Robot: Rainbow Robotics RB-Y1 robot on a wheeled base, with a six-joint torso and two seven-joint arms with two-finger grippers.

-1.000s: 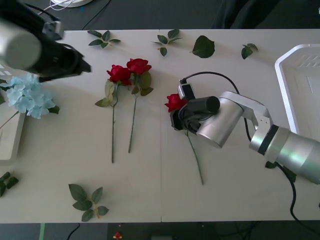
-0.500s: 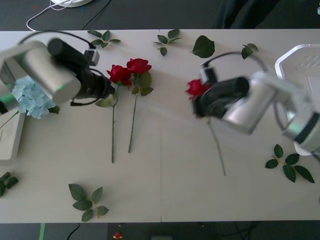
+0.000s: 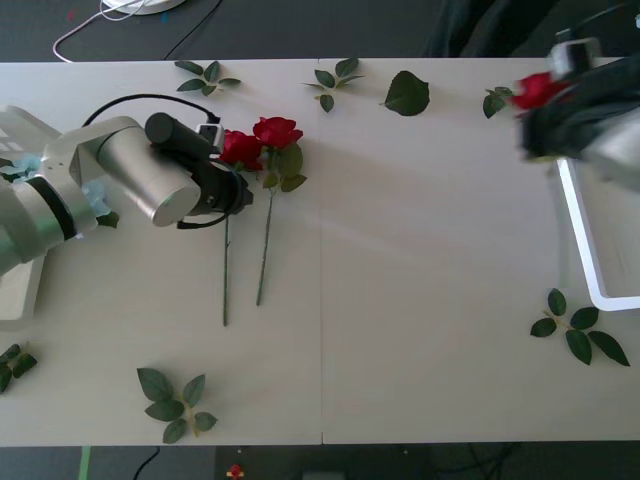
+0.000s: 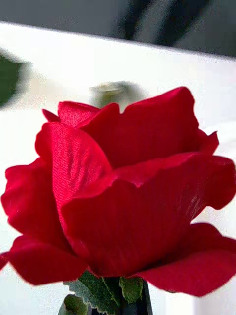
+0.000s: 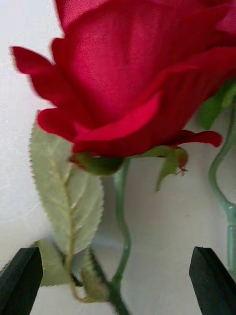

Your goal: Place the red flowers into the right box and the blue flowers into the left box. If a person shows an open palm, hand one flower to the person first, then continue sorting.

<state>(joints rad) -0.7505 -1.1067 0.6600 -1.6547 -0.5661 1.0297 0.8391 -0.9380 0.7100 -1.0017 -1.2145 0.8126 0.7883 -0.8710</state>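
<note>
Front view, right arm: the right gripper (image 3: 560, 125) is up at the far right of the table, just at the far corner of the right box (image 3: 578, 235), carrying a red rose (image 3: 537, 90) whose bloom pokes out on its inner side. It is blurred, so the fingers themselves can't be made out here.

Front view, left arm: the left gripper (image 3: 238, 190) sits at the head of the left-hand rose (image 3: 240, 148) of a pair lying mid-table; the second rose (image 3: 277, 131) lies just beside it, both stems running toward the near edge.

Front view, left side: the left box (image 3: 20, 290) is at the table's left edge, with a bit of pale blue flower (image 3: 98, 202) peeping out from behind the arm.

Front view, clutter: loose leaf sprigs (image 3: 176, 402) lie scattered about.

Right wrist view: the carried bloom (image 4: 123, 192) looms large with its leafy base at the fingers, so I'd say the jaws are clamped on the stem right under the head.

Left wrist view: two black fingertips (image 5: 20, 280) stand spread apart, the rose's stem (image 5: 122, 231) and a leaf (image 5: 66, 197) between them, nothing gripped yet.

Step in hand: by my reckoning, delivery of one red flower on the right, approach to another on the left.

Next move: the right arm needs to get over the tray floor and let go; the left needs to pinch the stem alone, clear of the neighbouring rose.
</note>
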